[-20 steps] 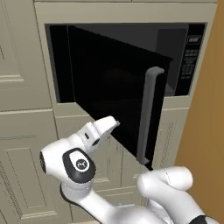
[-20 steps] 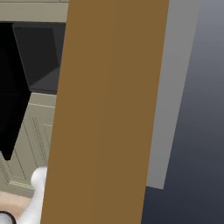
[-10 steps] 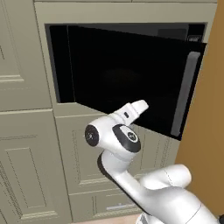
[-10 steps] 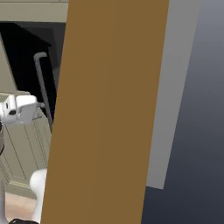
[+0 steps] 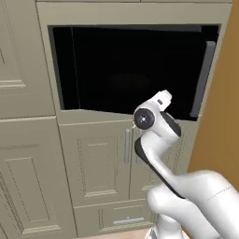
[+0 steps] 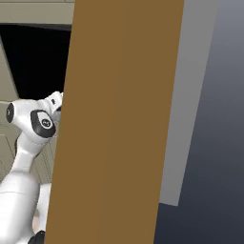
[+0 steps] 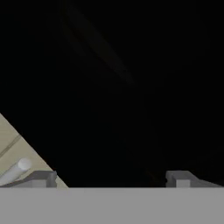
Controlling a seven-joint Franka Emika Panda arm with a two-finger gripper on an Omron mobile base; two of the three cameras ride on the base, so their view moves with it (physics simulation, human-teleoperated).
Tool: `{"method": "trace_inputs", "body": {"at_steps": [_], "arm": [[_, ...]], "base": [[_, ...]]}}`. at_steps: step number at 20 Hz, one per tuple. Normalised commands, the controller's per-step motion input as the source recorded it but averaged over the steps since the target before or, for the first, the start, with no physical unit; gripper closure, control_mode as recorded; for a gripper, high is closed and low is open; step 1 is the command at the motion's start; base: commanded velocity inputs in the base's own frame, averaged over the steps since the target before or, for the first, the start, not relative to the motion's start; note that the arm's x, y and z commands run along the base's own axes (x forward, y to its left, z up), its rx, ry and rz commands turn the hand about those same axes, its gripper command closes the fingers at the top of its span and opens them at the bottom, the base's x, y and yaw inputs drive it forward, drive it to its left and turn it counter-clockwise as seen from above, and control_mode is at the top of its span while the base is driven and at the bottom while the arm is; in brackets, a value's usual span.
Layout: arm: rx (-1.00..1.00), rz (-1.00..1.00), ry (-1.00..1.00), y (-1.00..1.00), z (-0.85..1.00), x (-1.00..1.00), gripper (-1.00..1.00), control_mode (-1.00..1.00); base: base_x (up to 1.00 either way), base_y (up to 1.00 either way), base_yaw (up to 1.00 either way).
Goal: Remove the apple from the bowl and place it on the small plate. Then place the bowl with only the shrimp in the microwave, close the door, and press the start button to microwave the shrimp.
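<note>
Left base view: the large black built-in microwave (image 5: pixel 135 65), framed by beige cabinetry (image 5: pixel 32 154), occupies the upper half of the scene. Its black glass door (image 5: pixel 140 70) stands almost flush with the opening, only slightly ajar, with its long vertical grey bar handle (image 5: pixel 202 79) at the right edge. The dark glass hides the interior, so what the cavity contains cannot be told. The white arm with dark joints (image 5: pixel 156 140) rises from the lower right, its wrist in front of the lower right part of the door, just above the beige lower cabinet doors (image 5: pixel 98 158). A brown wooden side panel (image 5: pixel 219 130) borders the microwave on the right.

Right base view: the same brown panel (image 6: pixel 119 119) covers the centre, with a grey wall strip (image 6: pixel 190 95) beside it. The arm's wrist (image 6: pixel 40 121) shows at the left, before the black door (image 6: pixel 38 62).

Hand view: the gripper (image 7: pixel 111 178) faces the black door glass (image 7: pixel 122 87) at close range. Its two grey fingertips (image 7: pixel 41 178) stand wide apart, released and grasping nothing. At the lower left, a corner of beige cabinet with a grey bar handle (image 7: pixel 15 170) is visible.
</note>
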Motion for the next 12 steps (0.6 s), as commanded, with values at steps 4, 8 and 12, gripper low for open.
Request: {"method": "trace_inputs", "body": {"at_steps": [4, 8, 12], "arm": [[0.04, 0.16, 0.16, -0.02, 0.27, 0.69, -1.0, -1.0], [0.06, 0.15, 0.17, -0.01, 0.17, 0.53, -1.0, -1.0], [0.07, 0.13, 0.15, -0.01, 0.01, 0.49, -1.0, -1.0]], "base": [[0.0, 0.0, 0.0], [0.0, 0.0, 0.0], [0.0, 0.0, 0.0]]}}
